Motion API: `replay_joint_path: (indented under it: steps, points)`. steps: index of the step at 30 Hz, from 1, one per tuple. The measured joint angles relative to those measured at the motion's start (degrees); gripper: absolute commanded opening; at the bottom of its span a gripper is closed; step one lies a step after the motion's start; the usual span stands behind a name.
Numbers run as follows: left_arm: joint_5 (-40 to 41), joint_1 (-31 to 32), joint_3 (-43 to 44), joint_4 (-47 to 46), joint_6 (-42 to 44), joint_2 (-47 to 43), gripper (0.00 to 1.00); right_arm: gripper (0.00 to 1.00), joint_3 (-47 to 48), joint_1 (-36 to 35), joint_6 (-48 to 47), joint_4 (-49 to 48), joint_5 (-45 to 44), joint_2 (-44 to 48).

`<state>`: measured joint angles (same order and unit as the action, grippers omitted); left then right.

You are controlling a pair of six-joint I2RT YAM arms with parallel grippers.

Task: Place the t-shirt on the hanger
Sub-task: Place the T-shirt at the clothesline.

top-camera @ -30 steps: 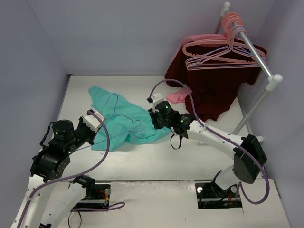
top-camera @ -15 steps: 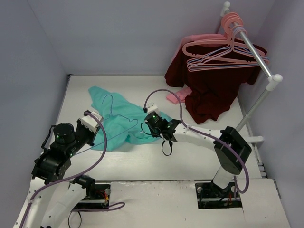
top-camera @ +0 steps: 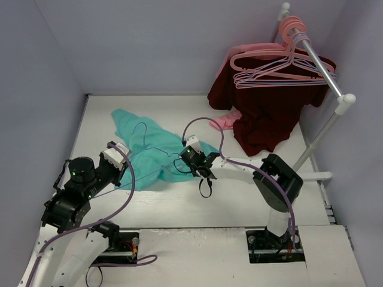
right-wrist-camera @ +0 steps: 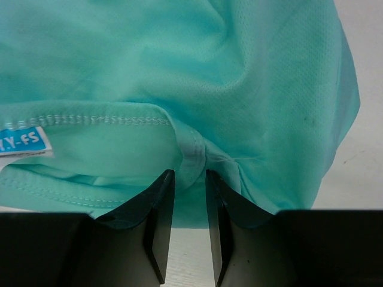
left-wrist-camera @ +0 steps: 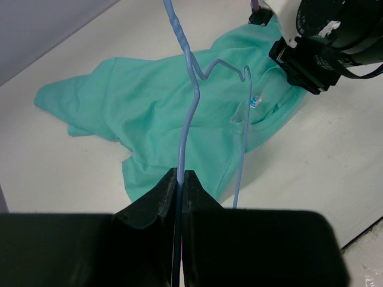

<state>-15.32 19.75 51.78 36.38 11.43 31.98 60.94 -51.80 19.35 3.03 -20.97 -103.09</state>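
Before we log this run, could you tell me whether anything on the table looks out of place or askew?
The t-shirt lies crumpled, not flat, under the hanger. A small pink cloth sits on the table below the rack, as if fallen. Nothing looks damaged or spilled.

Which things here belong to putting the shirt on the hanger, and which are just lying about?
Job: t-shirt, hanger, left gripper shut on the hanger, right gripper at the t-shirt.
Lying about: maroon garment, pink hangers, pink cloth, rail.
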Motion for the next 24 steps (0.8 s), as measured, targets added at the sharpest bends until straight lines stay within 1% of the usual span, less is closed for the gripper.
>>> replay_joint_path:
  steps: [2,4,9,15,19,24]
  points:
    - [-0.70,0.00,-0.42,-0.12,-0.17,-0.07,0.00,0.25,0.02,0.01,0.35,0.22,-0.39,-0.81]
    - [-1.62,0.00,-0.86,-0.42,-0.27,-0.08,0.00,0.21,0.04,0.01,0.75,0.26,-0.74,-1.44]
    - [-3.35,0.05,-2.29,-1.54,-1.00,-0.10,0.00,0.00,0.45,0.01,1.78,0.36,-1.31,-2.34]
    - [-5.10,0.14,-5.16,-2.99,-2.18,-0.04,0.00,0.00,0.87,0.55,1.44,0.33,-1.51,-2.67]
    - [-6.05,0.38,-6.10,-4.53,-3.28,0.45,0.00,0.00,0.90,1.14,-0.43,0.47,-1.30,-2.02]
    - [-7.23,0.66,-8.13,-8.58,-4.94,0.92,0.00,0.00,0.75,2.64,-2.96,0.67,2.15,3.54]
